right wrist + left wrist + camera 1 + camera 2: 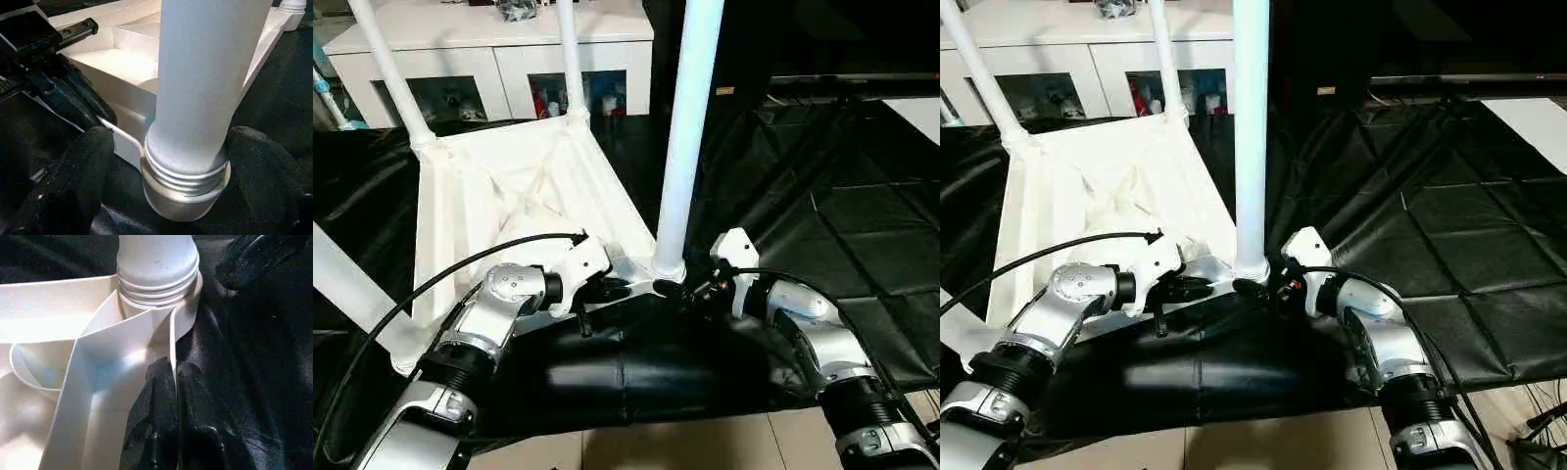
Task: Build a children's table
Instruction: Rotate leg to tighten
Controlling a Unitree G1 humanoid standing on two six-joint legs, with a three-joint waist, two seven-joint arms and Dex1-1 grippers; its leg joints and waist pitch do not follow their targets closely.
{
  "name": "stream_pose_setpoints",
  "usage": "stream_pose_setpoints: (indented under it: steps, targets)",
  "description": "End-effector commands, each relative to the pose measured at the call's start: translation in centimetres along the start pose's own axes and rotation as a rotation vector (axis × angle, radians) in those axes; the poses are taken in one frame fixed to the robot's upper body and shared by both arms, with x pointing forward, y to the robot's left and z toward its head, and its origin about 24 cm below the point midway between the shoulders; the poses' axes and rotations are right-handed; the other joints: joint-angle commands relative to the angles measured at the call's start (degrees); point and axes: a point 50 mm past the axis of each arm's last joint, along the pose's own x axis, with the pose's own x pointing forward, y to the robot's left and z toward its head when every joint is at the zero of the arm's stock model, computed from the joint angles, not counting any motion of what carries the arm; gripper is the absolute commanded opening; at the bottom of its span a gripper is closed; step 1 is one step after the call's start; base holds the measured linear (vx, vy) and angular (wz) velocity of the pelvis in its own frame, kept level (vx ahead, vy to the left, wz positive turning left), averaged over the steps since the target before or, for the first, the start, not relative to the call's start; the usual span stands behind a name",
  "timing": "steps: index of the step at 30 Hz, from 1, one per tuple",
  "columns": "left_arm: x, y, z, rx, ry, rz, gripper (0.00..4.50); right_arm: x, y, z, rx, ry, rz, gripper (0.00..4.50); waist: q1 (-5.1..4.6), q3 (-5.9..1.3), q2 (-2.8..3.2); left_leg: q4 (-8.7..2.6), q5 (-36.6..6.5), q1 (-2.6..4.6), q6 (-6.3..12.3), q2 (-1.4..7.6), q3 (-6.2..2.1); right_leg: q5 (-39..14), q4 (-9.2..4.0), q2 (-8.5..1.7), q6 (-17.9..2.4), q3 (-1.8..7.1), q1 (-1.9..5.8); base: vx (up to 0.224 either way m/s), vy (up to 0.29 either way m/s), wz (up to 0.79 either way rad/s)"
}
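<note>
The children's table lies upside down on the black cloth, its ribbed white top [509, 186] facing up. Its legs stand upright in the corner sockets: far left [391, 78], far right [570, 59], near left [352, 284] and near right [690, 117]. My left gripper [617, 289] is shut on the thin rim wall [172, 333] of the top, right beside the near-right socket. My right gripper [171, 156] stands open around the base of the near-right leg [205, 73], one finger [93, 161] on each side just above the threaded socket.
A white cabinet with glass doors [489, 49] stands behind the table. Black cloth [862, 225] covers the surface out to the right, with pale floor tiles [705, 441] along its front edge. A black cable [440, 279] arcs over my left forearm.
</note>
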Motion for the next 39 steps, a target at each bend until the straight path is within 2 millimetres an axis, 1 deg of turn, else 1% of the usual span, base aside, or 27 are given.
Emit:
stream_pose_setpoints:
  steps: [1,16,31,39]
  targets:
    - [0.56,-1.21,-1.79,-0.048,0.054,-0.042,0.0,0.63,0.95,-0.49,0.007,0.028,0.055,3.86,0.46,-3.4,-0.76,-3.13,-8.5,0.23,6.3,2.46,-1.06,-2.9,-2.9,-2.81,-15.6,1.68,2.93,0.0,0.0,0.0]
    - [0.56,-1.21,-1.79,-0.048,0.054,-0.042,0.0,0.63,0.95,-0.49,0.007,0.028,0.055,3.86,0.45,-3.37,-0.77,-3.16,-8.9,0.23,6.1,2.46,-1.06,-3.8,-3.01,-2.83,-15.4,1.69,2.94,0.0,0.0,0.0]
    - [0.56,-1.21,-1.79,-0.048,0.054,-0.042,0.0,0.63,0.95,-0.49,0.007,0.028,0.055,3.86,0.46,-3.42,-0.78,-3.1,-8.4,0.21,6.33,2.45,-1.05,-2.7,-2.88,-2.8,-15.6,1.68,2.96,0.0,0.0,0.0]
    - [0.56,-1.21,-1.79,-0.048,0.054,-0.042,0.0,0.63,0.95,-0.49,0.007,0.028,0.055,3.86,0.44,-3.39,-0.79,-3.13,-8.7,0.25,6.2,2.46,-1.04,-3.3,-2.95,-2.79,-15.5,1.68,2.93,0.0,0.0,0.0]
